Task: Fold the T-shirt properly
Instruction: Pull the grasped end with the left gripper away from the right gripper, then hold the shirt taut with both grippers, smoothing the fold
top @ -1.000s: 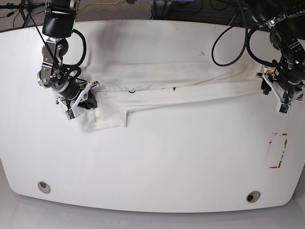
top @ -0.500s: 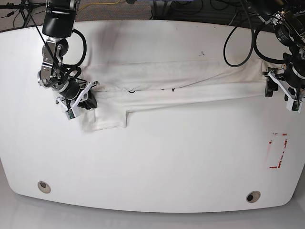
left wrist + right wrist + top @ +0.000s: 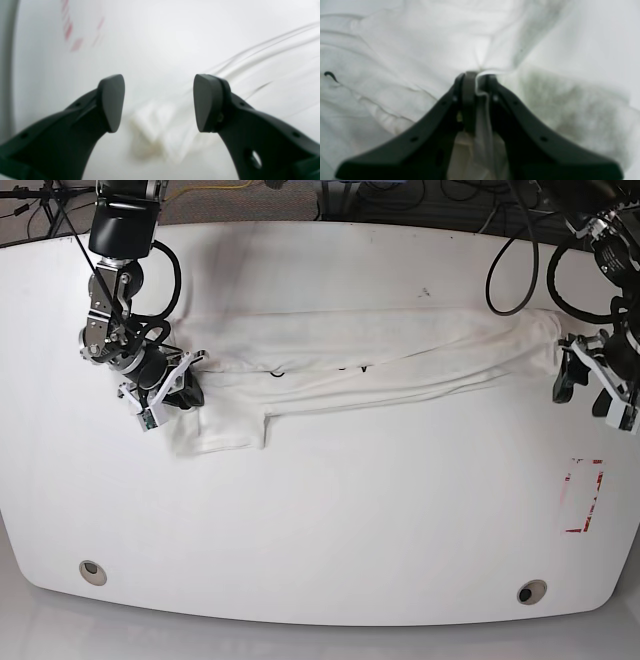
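The white T-shirt (image 3: 370, 355) lies stretched in a long folded band across the table, with a sleeve (image 3: 225, 430) hanging toward the front left. Its print is hidden except for small dark marks (image 3: 365, 365). My right gripper (image 3: 165, 395) is shut on the shirt's left end; the right wrist view shows cloth (image 3: 420, 50) pinched between the closed jaws of that gripper (image 3: 476, 85). My left gripper (image 3: 588, 390) is open and empty just off the shirt's right end. In the left wrist view that gripper (image 3: 158, 103) hovers over the blurred shirt edge (image 3: 155, 130).
A red tape rectangle (image 3: 583, 495) marks the table (image 3: 330, 520) at front right and shows in the left wrist view (image 3: 72, 32). Two round holes (image 3: 92, 571) (image 3: 531, 591) sit near the front edge. Cables hang behind the table's far edge.
My left gripper has moved right and slightly toward the front. The shirt's right end has settled on the table. The right arm has not moved.
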{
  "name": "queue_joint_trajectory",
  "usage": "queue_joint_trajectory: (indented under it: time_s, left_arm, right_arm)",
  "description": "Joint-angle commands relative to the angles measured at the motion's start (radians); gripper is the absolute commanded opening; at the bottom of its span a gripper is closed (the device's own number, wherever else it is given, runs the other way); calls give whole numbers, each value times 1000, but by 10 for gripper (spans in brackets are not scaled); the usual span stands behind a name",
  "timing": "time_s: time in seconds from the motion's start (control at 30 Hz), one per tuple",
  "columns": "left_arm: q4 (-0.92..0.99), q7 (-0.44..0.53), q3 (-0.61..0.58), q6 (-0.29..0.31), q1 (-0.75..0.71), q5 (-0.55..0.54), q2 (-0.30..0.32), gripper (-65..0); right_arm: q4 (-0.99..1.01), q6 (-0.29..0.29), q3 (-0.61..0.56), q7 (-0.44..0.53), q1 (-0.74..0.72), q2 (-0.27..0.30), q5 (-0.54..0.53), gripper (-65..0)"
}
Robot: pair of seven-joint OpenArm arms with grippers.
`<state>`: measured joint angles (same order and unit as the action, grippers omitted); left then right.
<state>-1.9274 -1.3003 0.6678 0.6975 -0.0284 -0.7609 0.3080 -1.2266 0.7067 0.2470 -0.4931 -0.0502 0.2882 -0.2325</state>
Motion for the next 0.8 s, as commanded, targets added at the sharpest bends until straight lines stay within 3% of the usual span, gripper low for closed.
queue_joint_trajectory:
  time_s: [0.0,0.13,0.4,0.67,0.77]
  left_arm:
    - [-10,15,11,1,6,-42,30,-246]
    - [-5,18,20,1,6,-24,30,-244]
    - [16,21,-56,1,-52,114,6,-246]
    - [158,29,-56,1,-80,235,0,-246]
    - [224,75,-55,1,-80,251,4,-246]
  right_arm:
    - [12,-9,-4,-94,14,7,64,-574]
    - [12,-9,-4,-94,14,6,64,-574]
    - [12,-9,-4,-94,14,6,64,-575]
    - [12,-9,-2,-94,14,-13,69,-575]
    - [12,-9,-2,-94,14,-16,71,-575]
